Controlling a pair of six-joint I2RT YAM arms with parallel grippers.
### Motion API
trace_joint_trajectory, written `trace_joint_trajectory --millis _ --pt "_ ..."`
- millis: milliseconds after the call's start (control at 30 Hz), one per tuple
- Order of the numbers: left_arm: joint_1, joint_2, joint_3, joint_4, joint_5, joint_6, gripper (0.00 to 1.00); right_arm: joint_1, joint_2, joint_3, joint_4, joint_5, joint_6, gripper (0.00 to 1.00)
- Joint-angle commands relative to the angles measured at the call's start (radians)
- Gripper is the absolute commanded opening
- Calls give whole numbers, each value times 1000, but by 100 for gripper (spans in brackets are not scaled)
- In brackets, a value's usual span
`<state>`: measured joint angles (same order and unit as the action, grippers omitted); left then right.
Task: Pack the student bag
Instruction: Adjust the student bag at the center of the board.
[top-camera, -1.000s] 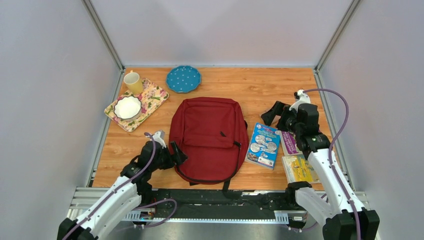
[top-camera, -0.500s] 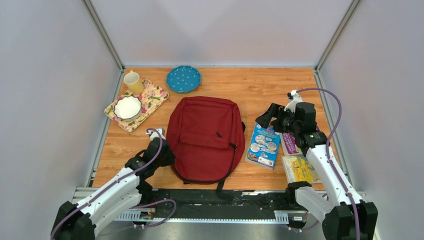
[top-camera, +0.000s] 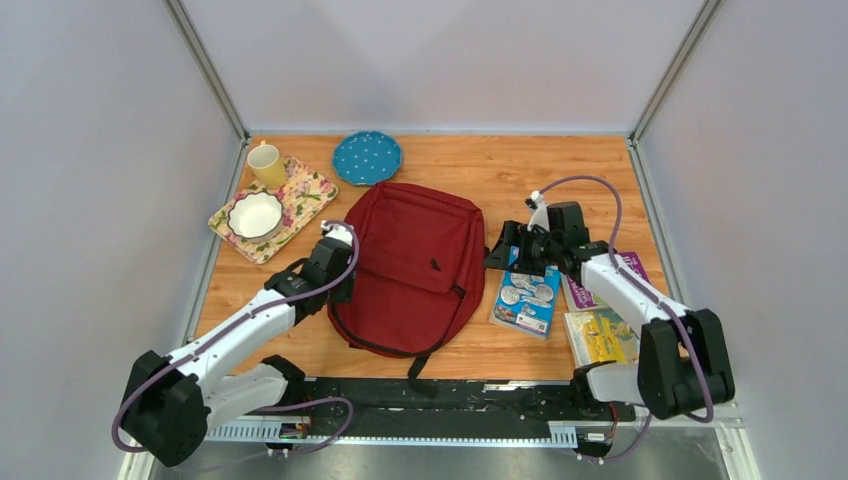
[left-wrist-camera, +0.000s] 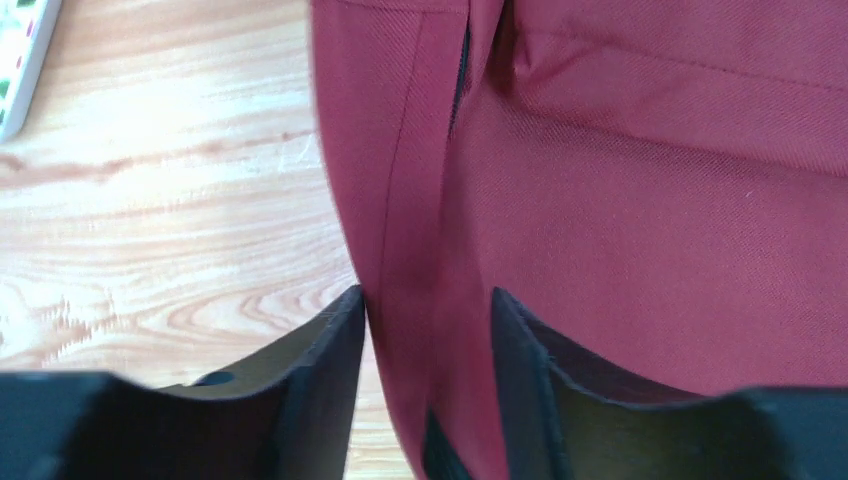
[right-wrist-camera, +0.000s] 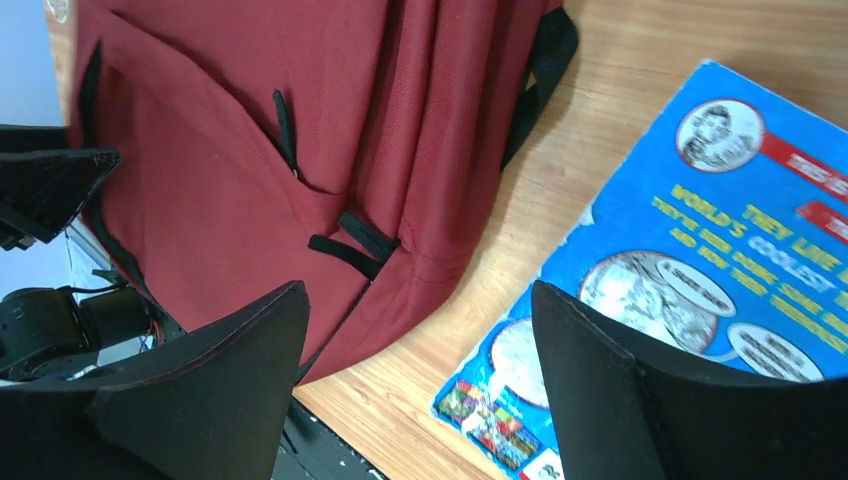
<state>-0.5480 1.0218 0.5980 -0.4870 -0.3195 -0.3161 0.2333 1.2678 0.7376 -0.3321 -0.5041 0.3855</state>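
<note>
Shows dark red fabric backpack (top-camera: 405, 265) near mid-table and slightly twisted, flat between both arms, left gripper (left-wrist-camera: 425, 295) narrow astride its side seam, clamp unclear, right gripper (right-wrist-camera: 418, 290) wide by blue glossy book (right-wrist-camera: 720, 270); should pin fabric before tugging black zipper tab (right-wrist-camera: 283, 125).

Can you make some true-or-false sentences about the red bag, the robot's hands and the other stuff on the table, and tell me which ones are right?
1. The bag is the biggest thing on the table. True.
2. The right hand is holding the blue book. False: it is wide open and holds nothing.
3. The white bowl sits on the flowery tray. True.
4. The dotted blue plate is inside the bag. False: it lies on the table behind the bag.
5. The left hand has one finger on each side of the bag's edge. True.
</note>
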Motion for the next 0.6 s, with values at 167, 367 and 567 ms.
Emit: trace_joint_trajectory --millis 167,367,567 --pt "3 -254 -20 -180 -105 -124 77 76 223 88 213 51 55 84" --pt "3 -474 -27 -236 -11 -207 77 106 332 149 217 119 82 84" --pt "2 -460 -29 -226 123 -212 75 109 416 161 298 104 121 84"
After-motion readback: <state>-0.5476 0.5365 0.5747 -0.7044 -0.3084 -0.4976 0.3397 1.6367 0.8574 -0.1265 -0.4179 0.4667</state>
